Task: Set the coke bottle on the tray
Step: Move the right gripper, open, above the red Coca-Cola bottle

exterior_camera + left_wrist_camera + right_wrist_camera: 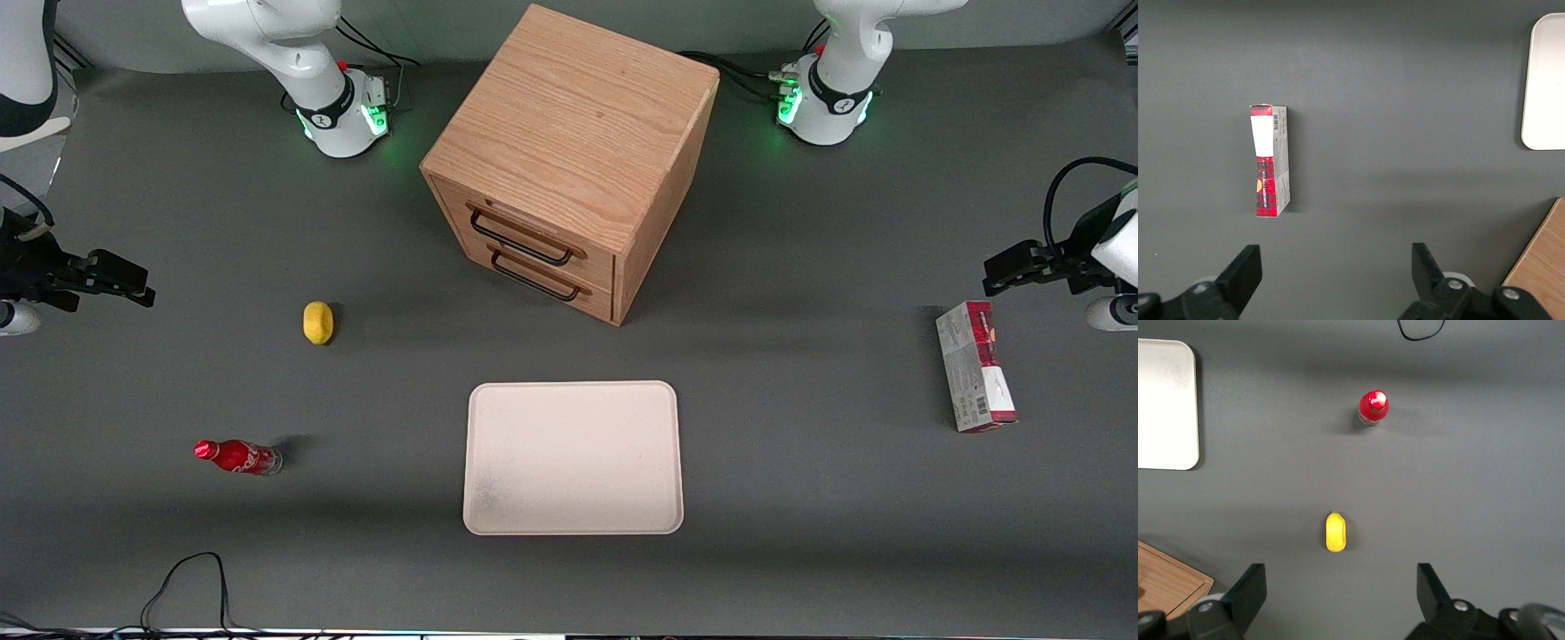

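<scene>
While the right arm's gripper (133,289) is hanging high at the working arm's edge of the table, its fingers (1248,590) spread wide apart and gripping nothing, the coke bottle (238,457) is standing upright on the grey table (800,498), untouched, toward the working arm's end and nearer the front camera than the lemon (317,322); the cream tray (573,458) is lying bare near the middle of the table's front edge, well apart from the bottle; the wooden two-drawer cabinet (569,160) is sitting farther from the camera than the tray, and a red-and-grey carton box (975,366) is resting toward the parked arm's end. Reaching is judged to be the step in hand: the gripper is wanting to travel over the lemon without brushing it, descend with the bottle centred between the open fingers, and close around the body below the red cap, since a slim upright bottle is probably tipping easily if nudged off-centre.
</scene>
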Available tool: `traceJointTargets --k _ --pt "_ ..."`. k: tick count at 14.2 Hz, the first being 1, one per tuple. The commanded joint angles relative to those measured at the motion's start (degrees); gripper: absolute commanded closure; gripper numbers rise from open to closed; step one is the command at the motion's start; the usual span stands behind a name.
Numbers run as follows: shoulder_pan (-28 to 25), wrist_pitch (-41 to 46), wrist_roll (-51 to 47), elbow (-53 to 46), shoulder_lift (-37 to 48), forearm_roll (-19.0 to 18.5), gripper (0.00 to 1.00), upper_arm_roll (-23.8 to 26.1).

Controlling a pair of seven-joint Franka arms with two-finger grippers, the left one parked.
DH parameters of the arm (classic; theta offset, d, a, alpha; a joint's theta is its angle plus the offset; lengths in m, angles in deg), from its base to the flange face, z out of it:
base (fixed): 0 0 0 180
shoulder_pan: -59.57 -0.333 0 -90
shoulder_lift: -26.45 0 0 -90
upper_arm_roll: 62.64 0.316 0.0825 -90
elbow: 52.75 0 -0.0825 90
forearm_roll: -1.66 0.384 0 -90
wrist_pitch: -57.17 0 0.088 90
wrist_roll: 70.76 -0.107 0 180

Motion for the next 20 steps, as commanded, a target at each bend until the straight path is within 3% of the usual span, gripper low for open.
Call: traceJointTargets --k 1,5,12,14,20 --pt "-0.83 0.93 -1.41 -0.06 0.46 -0.86 0.00 -0.50" --pt "-0.13 0.93 -1.41 -2.59 -1.72 -0.69 0.00 -0.50" --pt "5.76 1.45 2.28 -29.54 -26.30 -0.07 0.00 -0.33" --pt "6.54 2.94 2.37 -35.02 -31.16 2.81 0.00 -0.15" --pt "5.76 2.51 6.04 -32.68 -33.37 3.18 0.00 0.81"
